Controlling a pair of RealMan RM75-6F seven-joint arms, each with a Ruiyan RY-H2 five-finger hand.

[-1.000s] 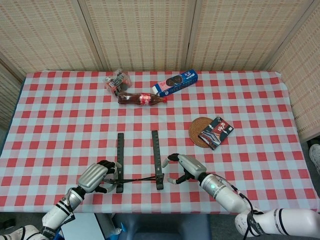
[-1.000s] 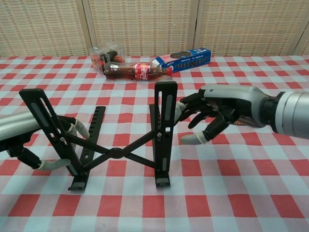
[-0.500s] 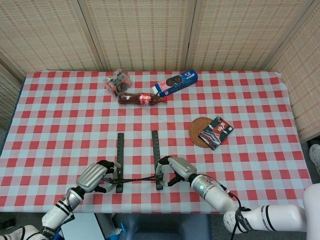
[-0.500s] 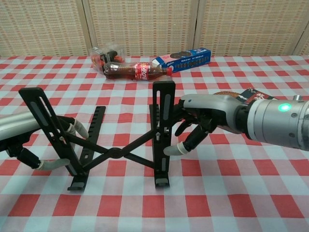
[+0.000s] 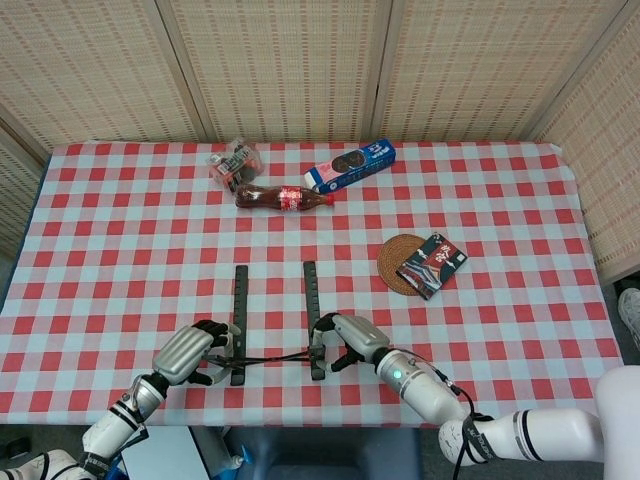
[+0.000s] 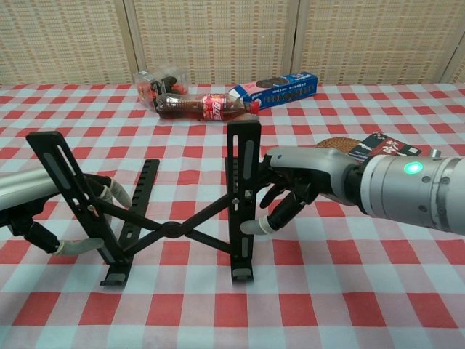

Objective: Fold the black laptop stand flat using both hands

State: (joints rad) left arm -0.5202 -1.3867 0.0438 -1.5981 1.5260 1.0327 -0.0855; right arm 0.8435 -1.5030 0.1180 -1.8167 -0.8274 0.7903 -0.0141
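Note:
The black laptop stand (image 6: 171, 228) stands unfolded near the table's front edge, its two slotted uprights joined by crossed struts; in the head view the stand (image 5: 275, 352) shows as two parallel rails. My left hand (image 6: 38, 218) grips the left upright (image 6: 67, 190), with fingers (image 6: 110, 193) behind it and the thumb in front. My right hand (image 6: 309, 183) has curled its fingers and thumb against the right upright (image 6: 241, 193) from the right side. From above, the left hand (image 5: 188, 353) and right hand (image 5: 352, 338) flank the stand.
At the back lie a cola bottle (image 5: 283, 197), a blue cookie box (image 5: 350, 166) and a clear snack packet (image 5: 235, 162). A round woven coaster (image 5: 397, 263) with a dark packet (image 5: 432, 264) on it sits to the right of the stand.
My right hand has moved left onto the right upright and curled around it. That upright has shifted slightly left. The left hand has stayed in place.

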